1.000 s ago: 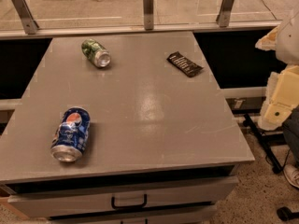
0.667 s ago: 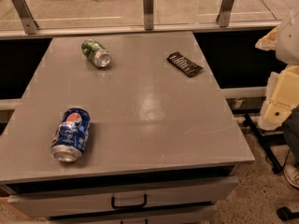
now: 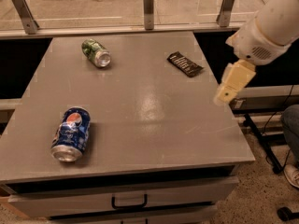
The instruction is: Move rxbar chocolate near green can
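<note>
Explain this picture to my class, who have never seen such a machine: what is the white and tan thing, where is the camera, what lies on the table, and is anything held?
The white shape at the right is a robot's single arm. The tan piece at its end is the gripper, its tool for grasping. It hangs by the table's right edge with nothing in it. One camera looks down on the grey table from the front. Three things lie on it: a green can on its side at back left, a dark rxbar chocolate flat at back right, and a blue Pepsi can on its side at front left.
</note>
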`<state>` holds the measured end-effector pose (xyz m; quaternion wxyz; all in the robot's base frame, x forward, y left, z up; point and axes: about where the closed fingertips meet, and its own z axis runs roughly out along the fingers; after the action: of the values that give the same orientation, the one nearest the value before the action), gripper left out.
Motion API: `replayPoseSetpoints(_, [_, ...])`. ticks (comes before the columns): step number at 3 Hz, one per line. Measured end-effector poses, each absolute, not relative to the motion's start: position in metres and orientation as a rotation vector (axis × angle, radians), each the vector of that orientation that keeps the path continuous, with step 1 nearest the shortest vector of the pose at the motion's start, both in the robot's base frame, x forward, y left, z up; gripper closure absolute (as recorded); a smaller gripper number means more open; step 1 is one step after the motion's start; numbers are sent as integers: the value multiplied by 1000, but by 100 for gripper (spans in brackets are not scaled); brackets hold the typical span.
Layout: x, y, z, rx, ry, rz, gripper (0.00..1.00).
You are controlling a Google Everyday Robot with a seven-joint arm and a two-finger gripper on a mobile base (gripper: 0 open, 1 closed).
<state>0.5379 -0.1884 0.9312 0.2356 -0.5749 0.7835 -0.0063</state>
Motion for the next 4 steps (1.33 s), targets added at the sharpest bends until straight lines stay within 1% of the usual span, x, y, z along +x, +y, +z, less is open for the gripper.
replayPoseSetpoints(2, [664, -154, 872, -1314, 2135, 124, 0])
replayPoseSetpoints(3, [701, -147, 843, -1173, 2185, 216, 0])
replayPoseSetpoints(4, [721, -135, 835, -1095, 2202, 308, 19])
